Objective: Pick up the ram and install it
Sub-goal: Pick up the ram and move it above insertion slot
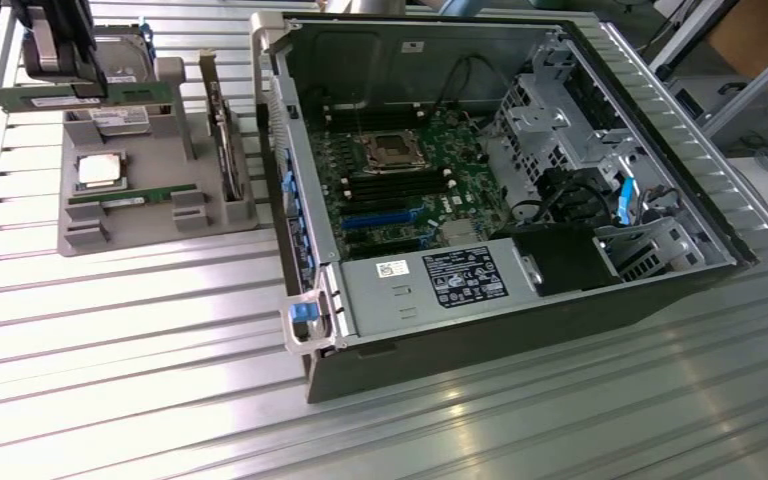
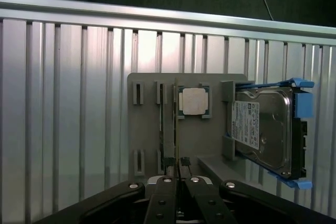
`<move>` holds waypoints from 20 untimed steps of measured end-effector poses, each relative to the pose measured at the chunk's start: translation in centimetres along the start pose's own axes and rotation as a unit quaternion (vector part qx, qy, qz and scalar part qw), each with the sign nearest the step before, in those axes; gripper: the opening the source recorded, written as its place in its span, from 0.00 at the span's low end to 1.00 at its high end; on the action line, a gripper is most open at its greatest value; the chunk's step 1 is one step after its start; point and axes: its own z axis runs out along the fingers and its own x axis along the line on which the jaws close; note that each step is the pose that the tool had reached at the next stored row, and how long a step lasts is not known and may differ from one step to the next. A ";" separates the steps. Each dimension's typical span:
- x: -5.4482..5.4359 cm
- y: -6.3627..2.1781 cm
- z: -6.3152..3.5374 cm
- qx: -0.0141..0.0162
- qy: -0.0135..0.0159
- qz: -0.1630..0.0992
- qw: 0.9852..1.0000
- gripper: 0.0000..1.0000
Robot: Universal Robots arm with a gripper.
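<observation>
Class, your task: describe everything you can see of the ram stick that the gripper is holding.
The ram is a long, narrow, thin green circuit board with a white label strip on its face. It looks rigid. The gripper is shut on its upper edge, holding it level and standing on edge. It appears to hang well above the grey tray, near the hard drive, and apart from the second stick resting in the tray.

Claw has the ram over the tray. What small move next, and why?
Probably a short carry toward the open computer case, kept high. The claw is shut on the ram, which looks lifted off the gray tray, and the black memory slots sit inside the case, to the exterior view's right.
</observation>
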 end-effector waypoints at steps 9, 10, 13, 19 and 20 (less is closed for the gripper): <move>-0.1 0.03 -0.78 0.000 -0.004 0.000 1.000 0.12; -0.1 0.04 -0.89 0.000 -0.005 0.000 1.000 0.12; -0.2 0.05 -1.18 0.000 -0.006 0.000 1.000 0.12; -0.3 0.07 -1.69 0.000 -0.008 0.000 1.000 0.12; -0.3 0.07 -1.80 0.000 -0.009 0.000 1.000 0.12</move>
